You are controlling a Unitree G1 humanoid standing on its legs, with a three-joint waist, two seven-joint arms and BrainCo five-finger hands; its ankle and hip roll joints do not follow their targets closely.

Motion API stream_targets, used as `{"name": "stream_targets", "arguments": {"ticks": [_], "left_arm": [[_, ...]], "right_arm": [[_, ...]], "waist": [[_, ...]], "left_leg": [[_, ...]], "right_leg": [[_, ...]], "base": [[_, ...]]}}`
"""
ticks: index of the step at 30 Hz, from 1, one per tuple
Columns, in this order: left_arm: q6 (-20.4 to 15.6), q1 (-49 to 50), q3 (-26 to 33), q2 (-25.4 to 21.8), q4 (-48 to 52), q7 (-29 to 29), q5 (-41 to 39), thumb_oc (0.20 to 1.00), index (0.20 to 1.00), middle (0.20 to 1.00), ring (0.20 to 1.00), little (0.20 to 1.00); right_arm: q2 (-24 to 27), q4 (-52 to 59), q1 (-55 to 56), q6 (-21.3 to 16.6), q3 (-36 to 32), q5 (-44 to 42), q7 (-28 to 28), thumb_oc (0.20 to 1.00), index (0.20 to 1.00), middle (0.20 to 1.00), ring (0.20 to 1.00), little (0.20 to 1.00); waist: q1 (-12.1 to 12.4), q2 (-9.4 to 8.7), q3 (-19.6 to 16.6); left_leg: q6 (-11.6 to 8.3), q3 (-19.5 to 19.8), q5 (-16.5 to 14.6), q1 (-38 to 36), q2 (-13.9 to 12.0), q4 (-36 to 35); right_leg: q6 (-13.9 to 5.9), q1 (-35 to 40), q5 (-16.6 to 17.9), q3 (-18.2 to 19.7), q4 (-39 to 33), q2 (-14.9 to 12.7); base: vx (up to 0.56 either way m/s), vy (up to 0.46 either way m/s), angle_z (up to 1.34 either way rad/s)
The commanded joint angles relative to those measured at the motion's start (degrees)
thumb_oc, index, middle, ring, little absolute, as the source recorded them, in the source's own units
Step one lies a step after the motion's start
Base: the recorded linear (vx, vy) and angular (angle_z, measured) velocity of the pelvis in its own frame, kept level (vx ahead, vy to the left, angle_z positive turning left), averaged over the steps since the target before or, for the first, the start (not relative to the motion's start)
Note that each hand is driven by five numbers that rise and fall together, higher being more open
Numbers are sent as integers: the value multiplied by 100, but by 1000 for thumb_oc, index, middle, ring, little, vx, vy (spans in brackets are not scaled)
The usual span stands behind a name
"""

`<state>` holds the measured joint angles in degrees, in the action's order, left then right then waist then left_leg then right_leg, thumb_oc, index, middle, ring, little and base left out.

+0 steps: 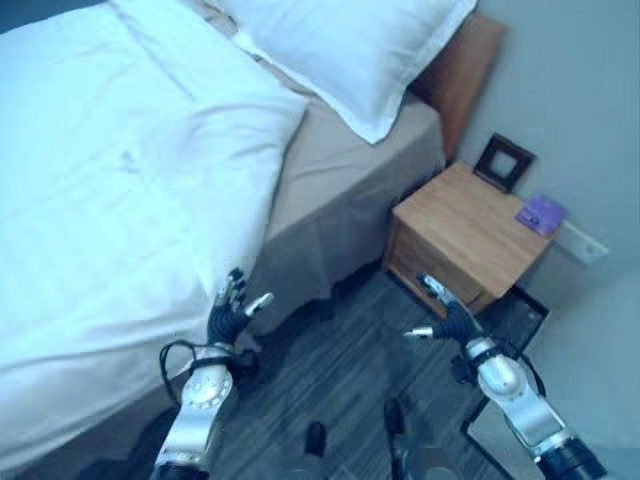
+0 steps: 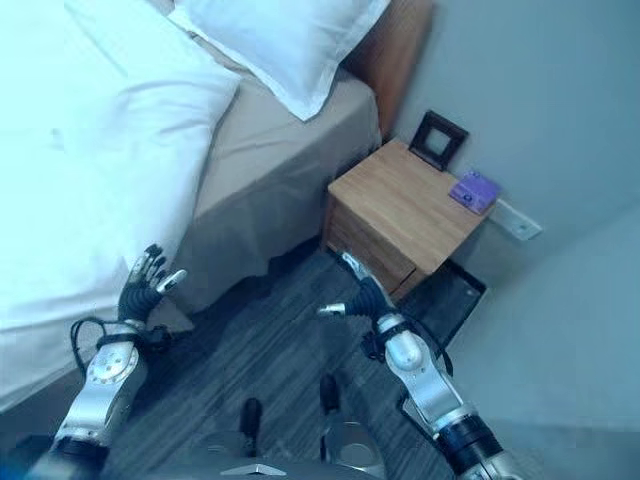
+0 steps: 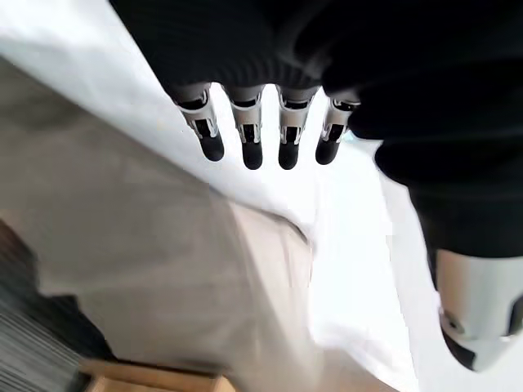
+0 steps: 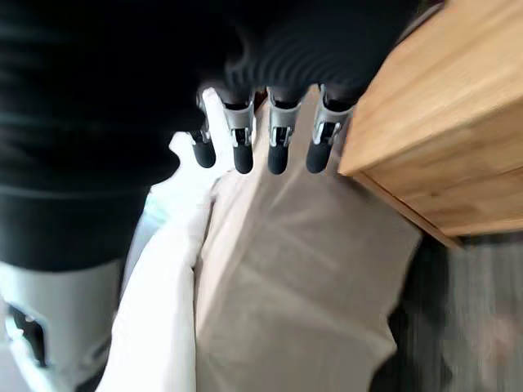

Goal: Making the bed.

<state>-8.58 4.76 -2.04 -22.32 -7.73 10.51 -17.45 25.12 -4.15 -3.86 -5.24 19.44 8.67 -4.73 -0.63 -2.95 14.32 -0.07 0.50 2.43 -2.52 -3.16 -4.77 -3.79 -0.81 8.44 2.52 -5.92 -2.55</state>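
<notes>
One pillow [image 1: 350,50], one duvet [image 1: 110,190], two empty hands (left [image 1: 233,305], right [image 1: 447,312]), fingers straight.

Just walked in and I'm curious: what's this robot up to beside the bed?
It stands at the bedside with both hands open and holding nothing. The left hand hovers near the hanging edge of the white duvet; the right hand is in front of the wooden nightstand. The duvet leaves the beige sheet bare below the pillow.
</notes>
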Motion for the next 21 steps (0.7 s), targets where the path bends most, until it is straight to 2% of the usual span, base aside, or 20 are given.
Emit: {"name": "stream_targets", "arguments": {"ticks": [1,3,4,5,6,7,9,10,11,13,15,17,18,21], "left_arm": [[-348,-251,166,-166,246,68,129,1000,1000,1000,1000,1000],[-347,-171,236,-115,271,68,109,1000,1000,1000,1000,1000],[-350,-67,319,-72,327,72,62,1000,1000,1000,1000,1000],[-366,-37,350,-39,327,83,-18,1000,1000,1000,1000,1000],[-371,-79,334,-13,305,113,-68,1000,1000,1000,1000,1000],[-373,-128,349,2,290,162,-82,1000,1000,1000,1000,1000],[-385,-146,396,-44,274,178,-86,1000,1000,1000,1000,1000],[-378,-132,447,-168,228,172,-5,1000,1000,1000,1000,1000],[-381,-128,450,-169,226,172,-2,1000,1000,1000,1000,1000],[-338,-132,478,-253,113,157,133,1000,1000,1000,1000,1000],[-342,-182,525,-316,69,177,245,1000,1000,1000,1000,1000],[-344,-236,558,-366,45,207,279,1000,1000,1000,1000,1000],[-291,-192,593,-384,28,133,288,1000,1000,1000,1000,1000],[-247,-141,601,-400,-3,69,363,1000,1000,1000,1000,1000]], "right_arm": [[-31,174,-112,-189,-156,-24,-86,1000,1000,1000,1000,1000],[-5,125,-141,-193,-158,-30,-78,1000,1000,1000,1000,1000],[71,80,-197,-177,-206,-65,-82,1000,1000,1000,1000,1000],[120,56,-201,-161,-239,-86,-77,1000,1000,1000,1000,1000],[184,15,-245,-153,-279,-101,-113,1000,1000,1000,1000,1000],[262,-34,-294,-118,-324,-84,-145,1000,1000,1000,1000,1000],[342,-105,-311,-79,-421,-111,-194,1000,1000,1000,1000,1000],[425,-97,-268,-57,-524,-132,-190,1000,1000,1000,1000,1000],[426,-82,-257,-54,-526,-135,-184,1000,1000,1000,1000,1000],[546,-70,-220,-47,-612,-120,-148,1000,1000,1000,1000,1000],[640,-70,-205,-61,-696,-95,-155,1000,1000,1000,1000,1000],[719,-100,-173,-58,-751,-79,-152,1000,1000,1000,1000,1000],[770,-139,-74,-39,-846,-63,-125,1000,1000,1000,1000,1000],[798,-261,-25,-20,-914,54,-137,1000,1000,1000,1000,1000]], "waist": [[-19,-46,-204],[-9,-10,-221],[15,4,-157],[55,-2,-98],[42,-11,-6],[20,-25,46],[-65,-34,12],[-150,-21,-78],[-148,-24,-61],[-204,5,-192],[-265,38,-239],[-331,39,-264],[-365,81,-319],[-440,77,-421]], "left_leg": [[11,-424,-532,-248,286,-23],[-32,-411,-548,-340,275,-20],[-179,-482,-677,-113,263,678],[-277,-614,-667,37,211,957],[-365,-829,-586,339,81,1430],[-426,-1217,-474,528,-144,1653],[-452,-2074,-296,479,-593,1473],[-549,-2528,-170,309,-813,1097],[-505,-2624,-39,301,-818,1023],[-596,-2693,88,232,-844,647],[-667,-2928,354,286,-945,348],[-680,-3287,465,349,-1127,151],[-718,-3292,557,327,-1181,56],[-698,-3208,513,308,-1115,20]], "right_leg": [[-281,121,-821,-82,126,-289],[-272,242,-857,-209,92,-316],[-187,413,-951,-422,92,-377],[-128,510,-1048,-560,92,-420],[-94,628,-1145,-785,92,-479],[-66,736,-1228,-971,92,-530],[-95,851,-1343,-1283,92,-544],[-174,968,-1431,-1433,92,-556],[-152,937,-1367,-1467,92,-546],[-212,1031,-1502,-1540,92,-562],[-247,1051,-1566,-1705,92,-582],[-255,1085,-1620,-1868,92,-616],[-283,1200,-1679,-1958,92,-612],[-328,1291,-1625,-2034,92,-650]], "base": [[231,-187,106],[90,-109,33],[38,-155,24],[19,-208,33],[-37,-132,63],[-19,-97,86],[134,-17,146],[160,11,148],[290,54,97],[216,83,31],[168,129,29],[190,172,54],[187,158,39],[229,193,23]]}}
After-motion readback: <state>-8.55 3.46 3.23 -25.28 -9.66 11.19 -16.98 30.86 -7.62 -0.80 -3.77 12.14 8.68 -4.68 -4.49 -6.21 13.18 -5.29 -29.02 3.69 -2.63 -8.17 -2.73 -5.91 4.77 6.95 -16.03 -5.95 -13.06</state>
